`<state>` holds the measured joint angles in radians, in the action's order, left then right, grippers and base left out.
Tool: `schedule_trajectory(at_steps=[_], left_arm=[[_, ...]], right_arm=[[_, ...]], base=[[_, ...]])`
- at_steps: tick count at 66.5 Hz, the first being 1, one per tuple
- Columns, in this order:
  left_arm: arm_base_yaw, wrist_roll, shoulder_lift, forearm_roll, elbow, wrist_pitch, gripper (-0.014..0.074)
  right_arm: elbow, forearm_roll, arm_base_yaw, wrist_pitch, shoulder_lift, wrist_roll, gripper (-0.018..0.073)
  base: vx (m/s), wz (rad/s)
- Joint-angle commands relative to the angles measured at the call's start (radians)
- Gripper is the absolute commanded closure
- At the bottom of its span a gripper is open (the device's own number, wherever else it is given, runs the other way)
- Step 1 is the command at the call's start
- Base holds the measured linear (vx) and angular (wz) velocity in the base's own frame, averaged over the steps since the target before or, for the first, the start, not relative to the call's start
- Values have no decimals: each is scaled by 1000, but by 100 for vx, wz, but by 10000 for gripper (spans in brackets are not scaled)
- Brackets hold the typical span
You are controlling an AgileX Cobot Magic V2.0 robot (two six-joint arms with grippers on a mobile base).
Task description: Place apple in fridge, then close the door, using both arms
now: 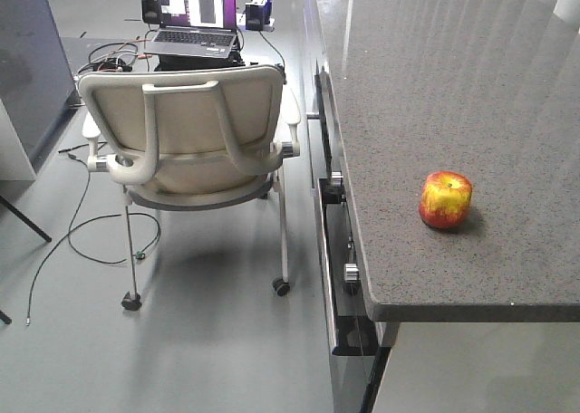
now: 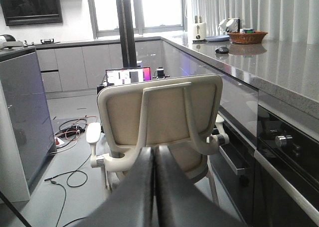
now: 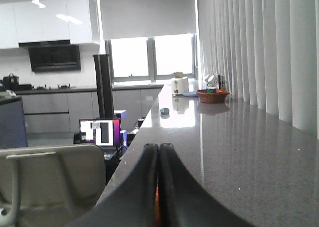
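Glossy red apple (image 1: pixel 445 199) with yellow patches sits upright on the speckled grey stone countertop (image 1: pixel 426 78), at about 4 o'clock in the front view. It is near the counter's near-left corner, and no arm shows in that view. Judged not yet picked; lying close to the edge probably keeps it within easy reach. The right gripper (image 3: pixel 158 150) has dark fingers pressed together on nothing, level, pointing along the counter toward 12 o'clock. A reddish sliver low in the seam may be the apple; cannot confirm. The left gripper (image 2: pixel 153 152) is likewise closed and empty, aimed at the cream plastic office chair (image 2: pixel 159 112) at 12 o'clock. Tall dark grey-blue glossy panel (image 2: pixel 22 112) at 9 o'clock is probably the fridge; door position cannot be told.
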<state>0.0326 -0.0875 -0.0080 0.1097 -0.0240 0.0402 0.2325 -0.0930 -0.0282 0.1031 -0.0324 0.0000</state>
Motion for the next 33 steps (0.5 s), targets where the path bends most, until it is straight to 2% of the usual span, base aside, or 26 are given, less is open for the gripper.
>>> schedule_trajectory(at_steps=[1,7,18,25,33], left_arm=[[-3,-8,-6,-8,-26,-77,603],[-3,-8,-6,-8,-26,-77,603],[-3,-8,-6,-8,-26,-77,603],[-3,-8,-6,-8,-26,-77,603],[-3,-8,-6,-8,-26,-77,603]], right_arm=[[133,13,-1,113,-90,-62,563],[238,12,-1,281,-186,-106,560],[393,6,-1,554,-390,-108,513],[444,5,-1,629,-520,-108,406],[487,4,-1,633,-645,-108,196]], base=[[0,0],[0,0],[0,0],[0,0],[0,0]])
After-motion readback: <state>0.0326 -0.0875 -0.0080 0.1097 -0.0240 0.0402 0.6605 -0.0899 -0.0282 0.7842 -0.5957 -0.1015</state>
